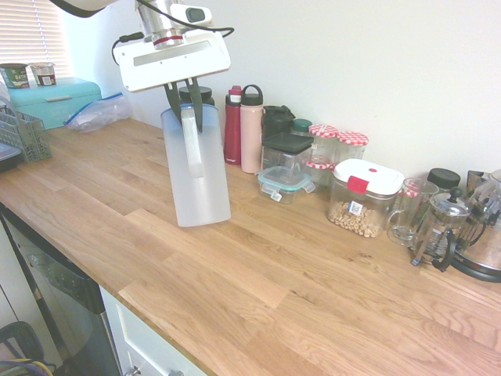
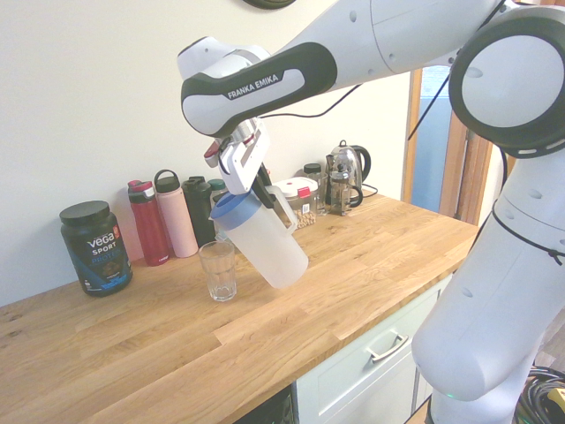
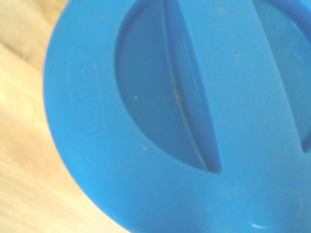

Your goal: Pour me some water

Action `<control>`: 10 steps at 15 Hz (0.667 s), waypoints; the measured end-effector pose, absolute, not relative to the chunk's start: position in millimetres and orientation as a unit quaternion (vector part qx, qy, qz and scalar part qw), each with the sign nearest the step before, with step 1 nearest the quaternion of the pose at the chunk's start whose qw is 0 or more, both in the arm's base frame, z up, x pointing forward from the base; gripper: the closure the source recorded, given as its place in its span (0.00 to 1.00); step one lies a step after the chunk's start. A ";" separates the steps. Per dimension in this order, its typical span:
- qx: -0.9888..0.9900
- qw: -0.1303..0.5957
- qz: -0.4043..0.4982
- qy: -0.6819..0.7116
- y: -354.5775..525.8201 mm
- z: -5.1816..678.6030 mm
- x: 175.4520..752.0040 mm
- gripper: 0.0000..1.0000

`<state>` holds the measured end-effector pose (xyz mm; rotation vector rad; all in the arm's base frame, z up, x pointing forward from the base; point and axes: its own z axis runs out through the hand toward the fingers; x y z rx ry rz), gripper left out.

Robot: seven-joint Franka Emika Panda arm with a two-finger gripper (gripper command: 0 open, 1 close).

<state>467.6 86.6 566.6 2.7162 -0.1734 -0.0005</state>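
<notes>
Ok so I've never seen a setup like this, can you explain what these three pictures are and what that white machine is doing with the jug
The white machine is a robot arm standing at a kitchen counter. Two pictures come from cameras placed on opposite sides of it; the third comes from a camera on its wrist, so close that it shows mostly the jug's blue lid.

The arm ends in two fingers, which are shut on the white handle of a tall frosted plastic pitcher. The pitcher is lifted off the wooden countertop and tilted, its lid end leaning over a small clear drinking glass. I cannot see any water flowing.

Along the wall stand a red bottle, a pink bottle, storage jars, a glass French press and a kettle. A black protein tub also stands on the counter.
</notes>
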 end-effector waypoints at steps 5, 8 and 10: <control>0.966 0.256 -0.035 -0.007 89.3 562.4 471.7 1.00; 0.960 0.271 -0.062 0.027 101.1 554.5 477.4 1.00; 0.953 0.293 -0.070 0.046 107.6 551.3 481.3 1.00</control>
